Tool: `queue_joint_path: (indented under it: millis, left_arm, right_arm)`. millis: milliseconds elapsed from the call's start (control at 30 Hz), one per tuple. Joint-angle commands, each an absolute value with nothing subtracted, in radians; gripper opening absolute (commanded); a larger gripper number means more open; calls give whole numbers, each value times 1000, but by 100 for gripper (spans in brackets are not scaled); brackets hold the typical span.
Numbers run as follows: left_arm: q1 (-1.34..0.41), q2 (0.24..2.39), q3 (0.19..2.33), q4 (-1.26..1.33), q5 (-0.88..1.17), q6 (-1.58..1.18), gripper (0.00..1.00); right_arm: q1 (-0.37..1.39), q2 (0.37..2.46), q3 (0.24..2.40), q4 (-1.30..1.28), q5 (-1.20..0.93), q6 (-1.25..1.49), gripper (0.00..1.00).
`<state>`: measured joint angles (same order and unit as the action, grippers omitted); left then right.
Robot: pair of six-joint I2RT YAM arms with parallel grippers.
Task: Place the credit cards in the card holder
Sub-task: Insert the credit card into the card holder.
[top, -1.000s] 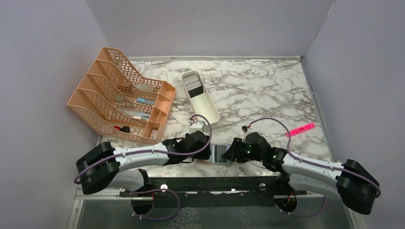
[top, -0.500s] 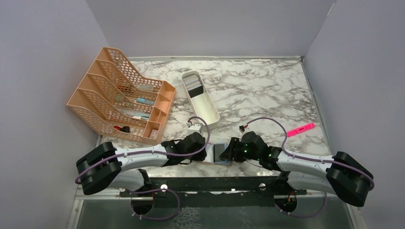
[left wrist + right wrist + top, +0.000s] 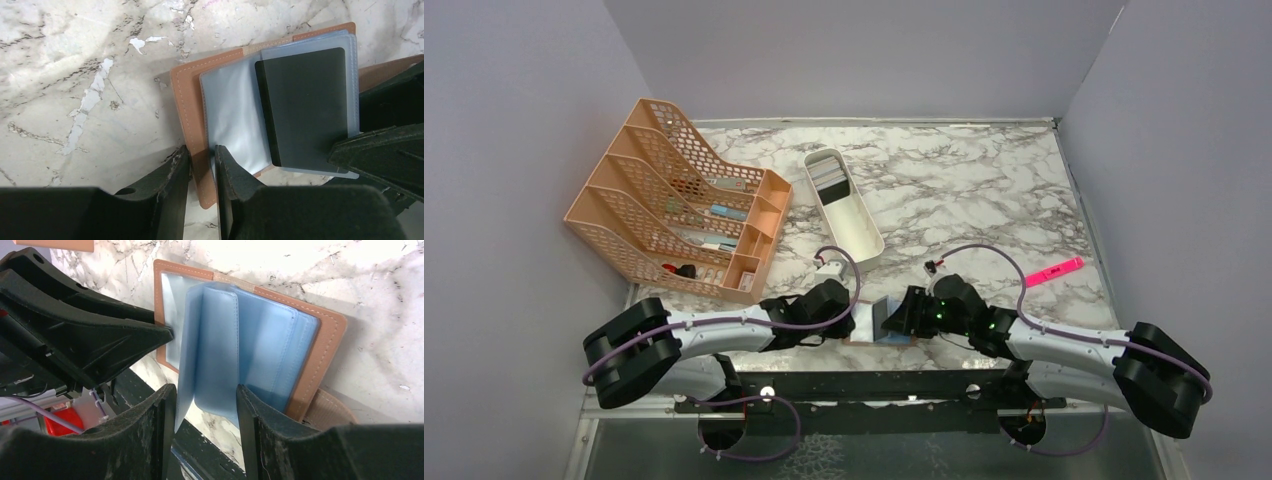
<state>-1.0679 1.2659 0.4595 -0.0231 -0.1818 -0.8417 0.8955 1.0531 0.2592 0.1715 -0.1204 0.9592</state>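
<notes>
Tan leather-look folding card holder (image 3: 187, 100) lies open on the white-and-grey marbled bench (image 3: 964, 190), at the near edge, between the two arms.

Clear bluish plastic sleeves (image 3: 215, 345) fan up from its spine. One thin dark grey rectangular card (image 3: 305, 107) sits in a sleeve, its long edges parallel to the holder's.

Left hand (image 3: 202, 150): fingers nearly together, with a narrow strip of the tan cover's near-left corner between them. Cannot tell whether it pinches the cover or only straddles it.

Right hand (image 3: 206, 390): fingers stand wider apart, open around the raised sleeves, which do not fill the gap from one finger to the other. One of its fingers overlaps the dark card's corner in the left wrist view.

The two hands face each other across the holder, close together.

More cards (image 3: 829, 172), grey and pale, are stacked in the far end of a white oblong plastic tray (image 3: 856, 228), well behind the holder.

Orange mesh file rack (image 3: 659, 190) at far left.

Pink highlighter pen (image 3: 1054, 270) lies on the bench to the right, apart from the holder.
</notes>
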Motion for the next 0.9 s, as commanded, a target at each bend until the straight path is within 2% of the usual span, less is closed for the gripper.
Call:
queue_joint_path:
  millis: [0,600,867]
  left_arm:
    - [-1068,1278,446,38,-130,-861,27]
    - [-1068,1306,428,86,-99,-880,27]
    - [-1068,1277,422,78,-99,-892,27]
  right_arm:
    - [900,1066,285,218,-151,938,53]
    - [900,1106,239,405,-223,946,57]
    - [900,1111,265,291,-154,935,54]
